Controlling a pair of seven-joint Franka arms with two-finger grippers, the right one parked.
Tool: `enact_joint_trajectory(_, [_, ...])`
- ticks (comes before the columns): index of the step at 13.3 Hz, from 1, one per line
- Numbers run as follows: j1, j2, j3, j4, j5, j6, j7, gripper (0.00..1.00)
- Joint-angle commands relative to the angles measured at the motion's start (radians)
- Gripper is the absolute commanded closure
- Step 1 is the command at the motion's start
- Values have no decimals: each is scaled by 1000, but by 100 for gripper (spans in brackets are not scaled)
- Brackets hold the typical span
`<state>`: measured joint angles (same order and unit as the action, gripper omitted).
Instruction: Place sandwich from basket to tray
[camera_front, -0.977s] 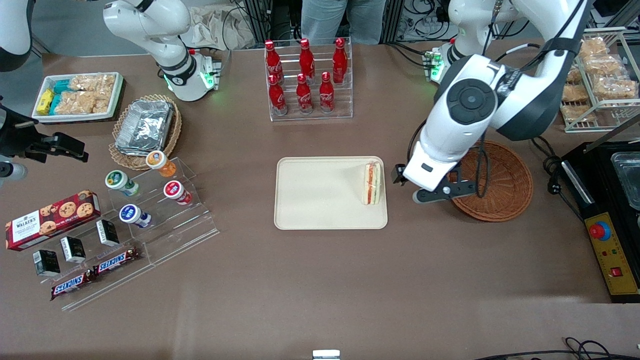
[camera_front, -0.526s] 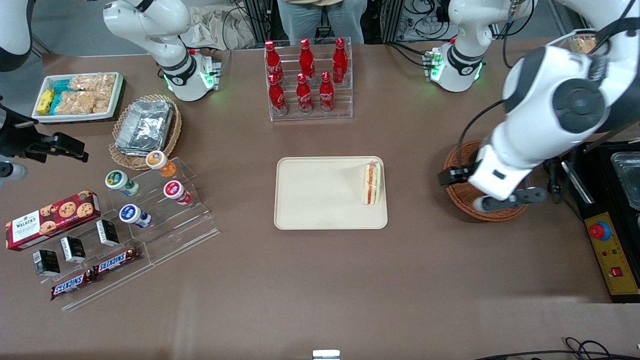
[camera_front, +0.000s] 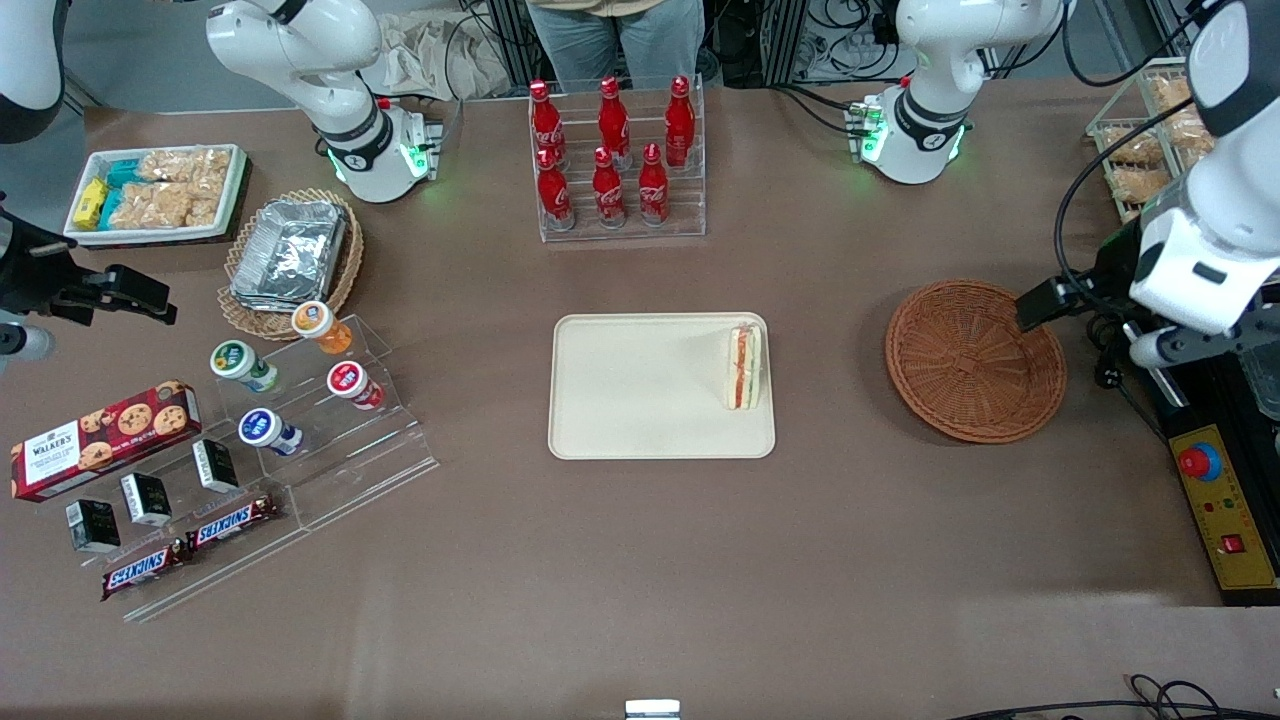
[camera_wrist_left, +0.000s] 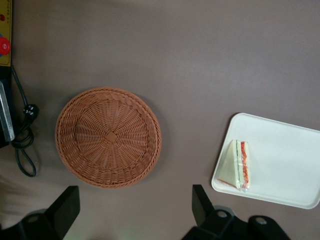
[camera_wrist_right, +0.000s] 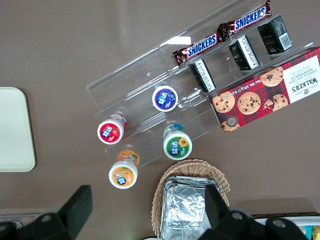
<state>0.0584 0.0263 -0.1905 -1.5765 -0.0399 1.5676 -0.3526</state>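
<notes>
Since a second ago my gripper (camera_wrist_left: 132, 212) has swung off the basket (camera_front: 975, 360) toward the working arm's end of the desk (camera_front: 640, 560), fingers spread, holding nothing. The sandwich (camera_front: 743, 367) stands on the tray (camera_front: 630, 400), apparently delivered. Walker's box (camera_front: 105, 438) and Snickers bars (camera_front: 190, 548) read clearly.

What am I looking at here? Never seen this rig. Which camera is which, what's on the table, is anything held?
Two Franka robot arms share a brown table. The front view faces the robots from above; the two wrist views come from cameras on the arms. The working arm's gripper is open and holds nothing, high up at its own end of the table, past the round wicker basket, which is empty. The sandwich lies on the cream tray, at the edge nearest the basket. Farther from the front camera stands a rack of cola bottles; snacks and yoghurt cups sit toward the parked arm's end.
</notes>
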Motion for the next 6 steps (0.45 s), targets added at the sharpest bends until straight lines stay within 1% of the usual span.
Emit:
enact_joint_trajectory(1, [-60,-101,66,-97,-44,22,18,1])
enact_joint_trajectory(2, [-72,-103,91,-97,-49,20,20,1])
enact_joint_trajectory(6, [-72,-97,92,-86,-48,11,41,1])
